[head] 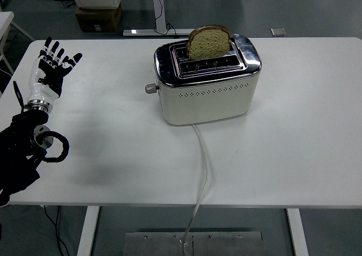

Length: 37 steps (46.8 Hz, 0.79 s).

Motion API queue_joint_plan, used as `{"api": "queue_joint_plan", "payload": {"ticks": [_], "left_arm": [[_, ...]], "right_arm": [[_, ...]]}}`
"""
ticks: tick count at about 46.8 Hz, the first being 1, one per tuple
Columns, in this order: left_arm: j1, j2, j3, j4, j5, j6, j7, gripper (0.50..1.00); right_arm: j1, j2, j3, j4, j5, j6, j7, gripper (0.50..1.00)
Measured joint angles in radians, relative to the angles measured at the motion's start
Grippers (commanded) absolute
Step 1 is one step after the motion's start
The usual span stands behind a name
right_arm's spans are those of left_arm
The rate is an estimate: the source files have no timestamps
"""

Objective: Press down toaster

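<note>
A cream toaster (206,86) holding a bread slice (208,41) stands well apart from the spread-fingered left hand (50,69).

A white table (294,154) is seen; on it a cream toaster (207,89) is placed, and its white cord (202,160) is laid toward the near edge.

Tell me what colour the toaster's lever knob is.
Grey, on the cream toaster's left end: the lever knob shows best in the head view.
</note>
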Motion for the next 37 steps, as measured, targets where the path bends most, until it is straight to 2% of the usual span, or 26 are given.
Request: {"api": "queue_joint_plan", "payload": {"ticks": [8,18,25,37], "left_arm": [[-0.001,0.008,0.019,-0.002,0.051,-0.010,0.004,1.000],[0.002,0.068,0.025,-0.006,0.158,-0.017,0.004,1.000],[-0.001,0.087,0.031,-0.007,0.217,-0.059,0.004,1.000],[-0.007,0.135,0.062,-0.009,0.411,-0.078,0.006,1.000]], "right_arm": [[0.000,0.000,0.000,0.000,0.000,0.000,0.000,1.000],[0.000,0.000,0.000,0.000,0.000,0.000,0.000,1.000],[0.000,0.000,0.000,0.000,0.000,0.000,0.000,1.000],[0.000,0.000,0.000,0.000,0.000,0.000,0.000,1.000]]}}
